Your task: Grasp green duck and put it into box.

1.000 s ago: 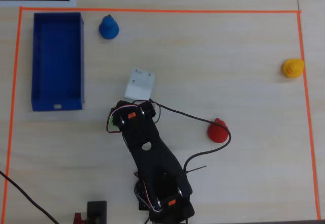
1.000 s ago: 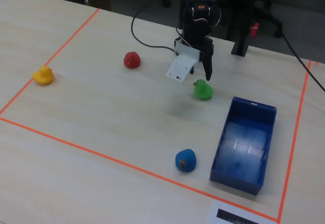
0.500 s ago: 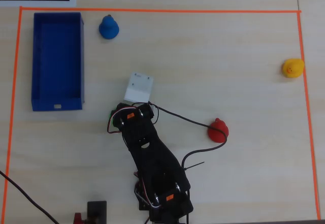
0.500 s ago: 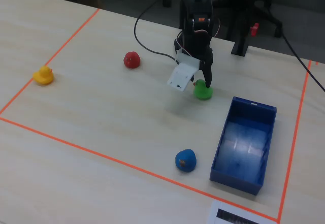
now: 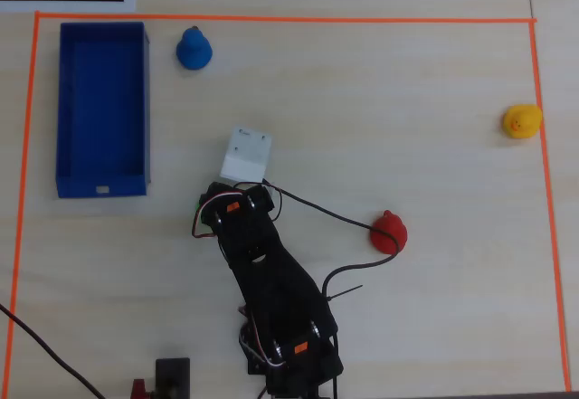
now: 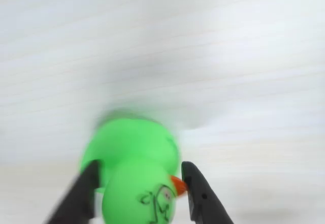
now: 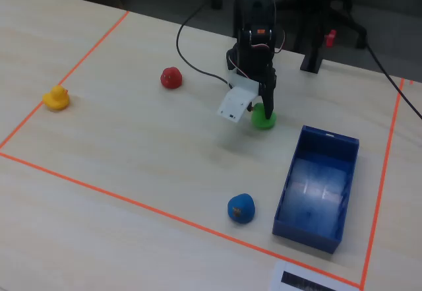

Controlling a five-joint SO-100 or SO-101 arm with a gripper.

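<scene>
Green duck (image 6: pixel 134 176) on the table between the parted black fingers (image 6: pixel 195 193), one each side.

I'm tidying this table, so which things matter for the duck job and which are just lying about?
Needed: green duck, between the gripper fingers; blue box.

Lying about: blue duck, red duck, yellow duck.
</scene>
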